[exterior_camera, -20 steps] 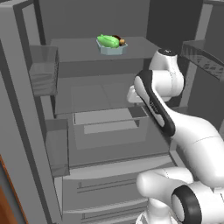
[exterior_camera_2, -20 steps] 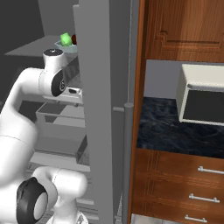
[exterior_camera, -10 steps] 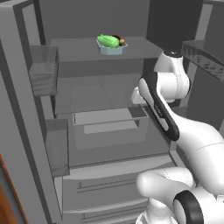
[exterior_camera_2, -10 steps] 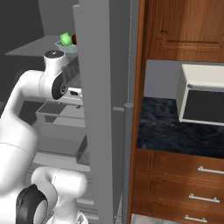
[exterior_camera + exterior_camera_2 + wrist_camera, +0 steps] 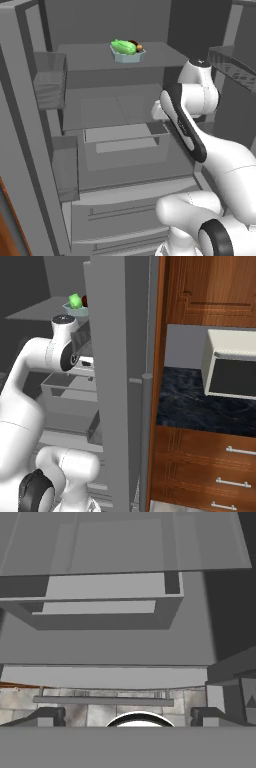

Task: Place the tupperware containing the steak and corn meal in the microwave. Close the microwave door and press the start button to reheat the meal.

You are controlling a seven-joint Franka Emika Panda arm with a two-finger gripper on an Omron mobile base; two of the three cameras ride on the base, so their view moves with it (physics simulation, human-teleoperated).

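Step in hand: reach for small pale blue-grey translucent tupperware (image 5: pixel 128 53) holding green and brown meal, on upper grey fridge shelf (image 5: pixel 90 57). Tool (image 5: pixel 125 714) wide, empty, aimed low at drawers. Next: raise, level with tub, straddle rim.

You face an open grey fridge (image 5: pixel 30 125): flat grey shelves (image 5: pixel 95 55), a clear drawer (image 5: pixel 122 142) at mid height, clear door bins (image 5: pixel 50 80) on the left. On your right the fridge's open door (image 5: pixel 122 381) stands in front of brown wooden cabinets (image 5: pixel 210 291). Below them a dark speckled counter (image 5: pixel 190 406) tops wooden drawers (image 5: pixel 200 456) with metal bar handles. Pale stone floor tiles (image 5: pixel 20 699) show low down. Light is even and dim.
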